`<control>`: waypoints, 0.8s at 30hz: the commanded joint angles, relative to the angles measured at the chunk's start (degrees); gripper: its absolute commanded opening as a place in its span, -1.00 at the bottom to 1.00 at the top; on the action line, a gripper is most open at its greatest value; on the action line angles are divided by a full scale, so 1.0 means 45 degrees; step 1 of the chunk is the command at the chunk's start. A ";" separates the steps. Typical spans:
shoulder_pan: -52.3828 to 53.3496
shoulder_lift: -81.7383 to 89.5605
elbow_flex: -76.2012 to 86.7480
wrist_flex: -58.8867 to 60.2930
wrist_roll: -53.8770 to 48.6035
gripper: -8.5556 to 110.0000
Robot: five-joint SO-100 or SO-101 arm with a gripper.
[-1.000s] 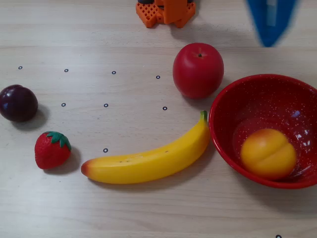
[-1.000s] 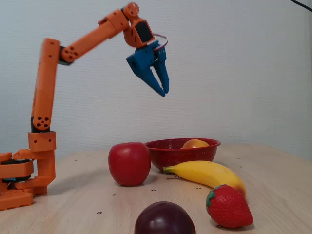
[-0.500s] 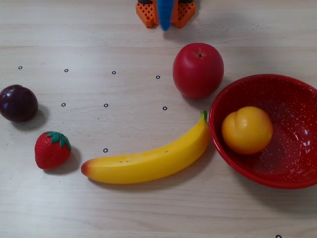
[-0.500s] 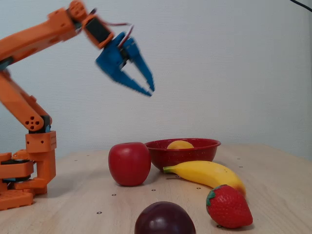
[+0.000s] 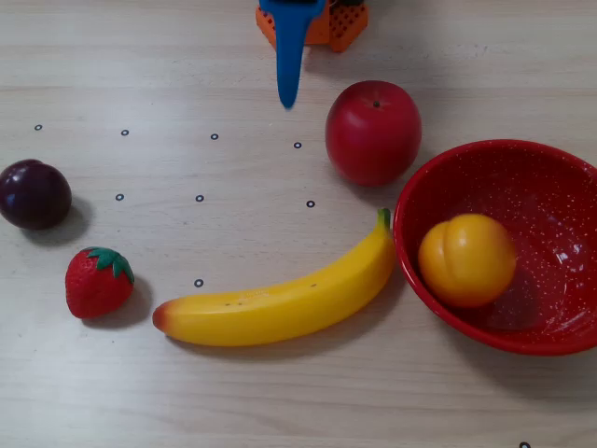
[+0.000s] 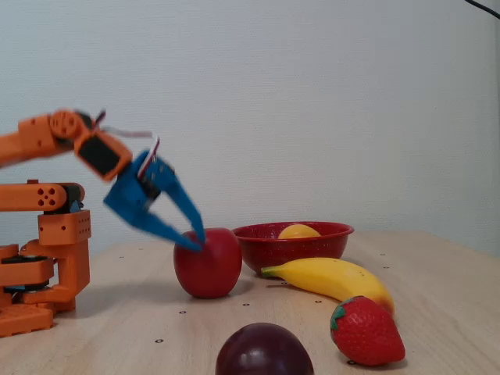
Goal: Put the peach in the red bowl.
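Resting inside the bowl [image 5: 560, 177], the peach [image 5: 466, 260] lies against the left inner wall in the overhead view, crease up; we judge the placement done, since nothing holds it. The fingers [image 6: 183, 226] stand nearly closed and empty, low over the worktop [image 5: 280, 401] near the arm base [image 6: 47, 266], their tips blurred just in front of the apple [image 6: 208, 262] in the fixed view. We cannot tell whether they touch it. The apple sits just left of the bowl, on its far side. The banana [image 5: 280, 303] curves up to the bowl's left rim. The strawberry [image 5: 98, 281] and plum [image 5: 34, 193] lie well apart at far left, obstructing nothing.
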 commanded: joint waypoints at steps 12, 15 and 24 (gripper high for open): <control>0.0059 0.2051 0.2617 -0.0391 -0.0547 -0.85; 0.0137 0.2051 0.2617 -0.0391 -0.0645 -0.85; 0.0117 0.2051 0.2617 -0.0254 -0.0117 -0.85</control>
